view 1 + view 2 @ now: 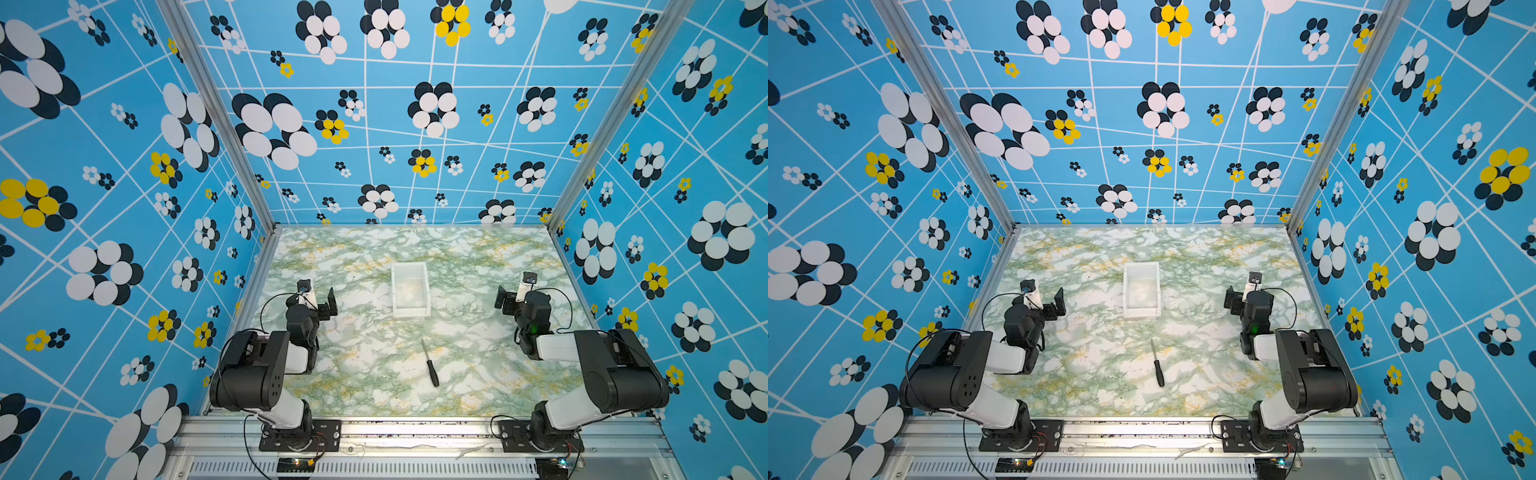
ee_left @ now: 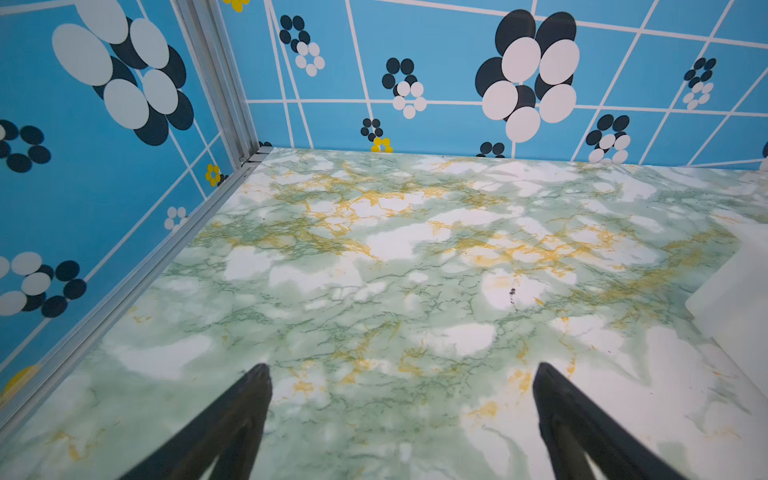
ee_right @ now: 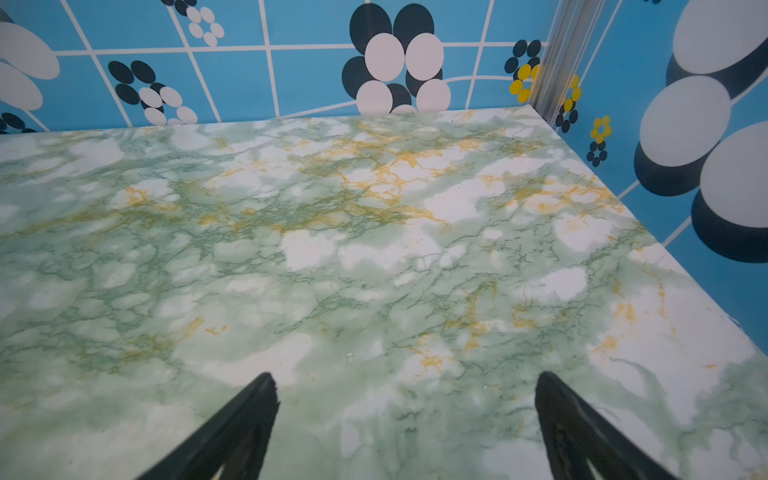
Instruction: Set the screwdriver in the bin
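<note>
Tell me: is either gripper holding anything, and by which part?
Nothing is held. The left gripper and right gripper are both open and empty; the screwdriver lies free on the table, outside the bin.

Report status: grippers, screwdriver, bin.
Left gripper open, empty. Right gripper open, empty. Screwdriver flat on table, outside bin, untouched. Nothing between them.

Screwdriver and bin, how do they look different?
The screwdriver is thin and black; the bin is wide, boxy and whitish. The screwdriver lies nearer the robot's bases; the bin sits farther back. The screwdriver lies flat; the bin stands open-topped and looks empty. Both rest on the marbled table, apart from each other.
</note>
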Controlling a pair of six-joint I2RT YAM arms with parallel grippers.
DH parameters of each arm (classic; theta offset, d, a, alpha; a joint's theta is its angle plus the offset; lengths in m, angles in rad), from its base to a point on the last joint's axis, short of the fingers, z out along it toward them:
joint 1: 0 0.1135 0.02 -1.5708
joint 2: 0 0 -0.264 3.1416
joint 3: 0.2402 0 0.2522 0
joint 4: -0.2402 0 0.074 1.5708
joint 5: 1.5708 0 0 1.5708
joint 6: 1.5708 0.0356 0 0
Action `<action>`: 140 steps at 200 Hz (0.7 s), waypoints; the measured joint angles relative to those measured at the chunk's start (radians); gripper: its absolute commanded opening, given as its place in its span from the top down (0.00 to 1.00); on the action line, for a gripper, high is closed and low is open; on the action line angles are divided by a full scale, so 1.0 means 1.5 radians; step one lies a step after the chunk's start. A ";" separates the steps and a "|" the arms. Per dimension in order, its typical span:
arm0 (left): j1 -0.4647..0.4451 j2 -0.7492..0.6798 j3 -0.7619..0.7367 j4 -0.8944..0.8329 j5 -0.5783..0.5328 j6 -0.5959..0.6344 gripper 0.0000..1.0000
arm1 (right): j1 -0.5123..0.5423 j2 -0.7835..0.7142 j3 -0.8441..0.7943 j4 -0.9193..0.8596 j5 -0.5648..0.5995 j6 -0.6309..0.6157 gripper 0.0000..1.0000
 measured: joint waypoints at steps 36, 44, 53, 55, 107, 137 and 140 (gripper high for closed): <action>0.000 0.000 0.000 0.000 0.000 0.000 0.01 | 0.000 0.000 0.000 0.000 0.000 0.000 0.01; 0.000 0.000 0.000 0.000 0.000 0.000 0.01 | 0.000 0.000 0.000 0.000 0.000 0.000 0.01; 0.000 0.000 0.000 0.000 0.000 0.000 0.01 | 0.000 0.000 0.000 0.000 0.000 0.000 0.01; 0.000 0.000 0.000 0.000 0.000 0.000 0.01 | 0.000 0.000 0.000 0.000 0.000 0.000 0.01; 0.000 0.001 -0.003 0.006 0.000 0.000 0.01 | 0.000 0.000 0.000 0.000 0.000 0.000 0.01; 0.000 0.001 -0.006 0.014 0.000 0.000 0.01 | 0.000 0.000 0.000 0.000 0.000 0.000 0.01; 0.000 0.001 -0.007 0.014 0.000 0.000 0.01 | 0.000 0.000 0.000 0.000 0.000 0.000 0.01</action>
